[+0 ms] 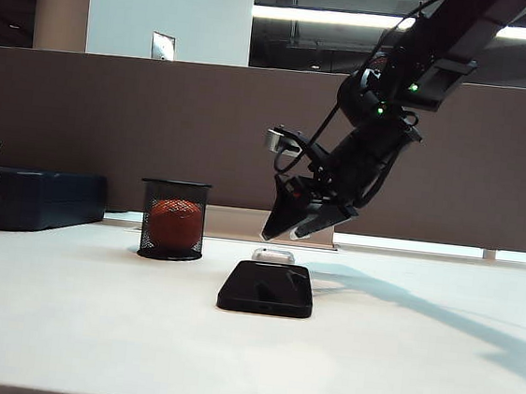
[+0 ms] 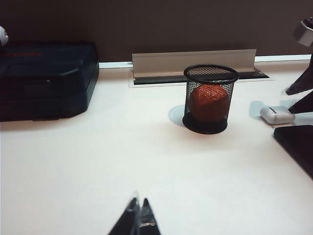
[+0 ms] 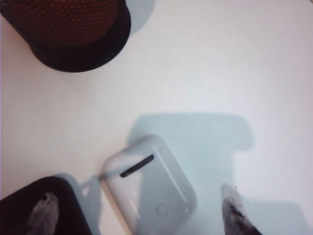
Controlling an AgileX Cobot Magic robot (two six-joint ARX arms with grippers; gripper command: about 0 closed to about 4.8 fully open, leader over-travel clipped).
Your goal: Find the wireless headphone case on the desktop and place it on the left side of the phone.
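Note:
The wireless headphone case [image 1: 273,255] is a small white pebble lying on the desktop [image 1: 396,362], just behind the far edge of the black phone [image 1: 266,288]. My right gripper [image 1: 292,230] hangs open just above the case, pointing down at it. In the right wrist view the case [image 3: 149,183] lies between the spread fingertips [image 3: 234,213], with the phone's corner [image 3: 54,196] beside it. In the left wrist view my left gripper [image 2: 139,215] is shut and empty, held well above bare desktop, far from the case [image 2: 276,114] and the phone [image 2: 298,144].
A black mesh cup holding an orange ball [image 1: 174,221] stands to the left of the phone. A dark blue box [image 1: 28,196] sits at the far left. A tall brown-grey divider panel [image 1: 158,120] and a cable slot [image 2: 195,63] run along the back.

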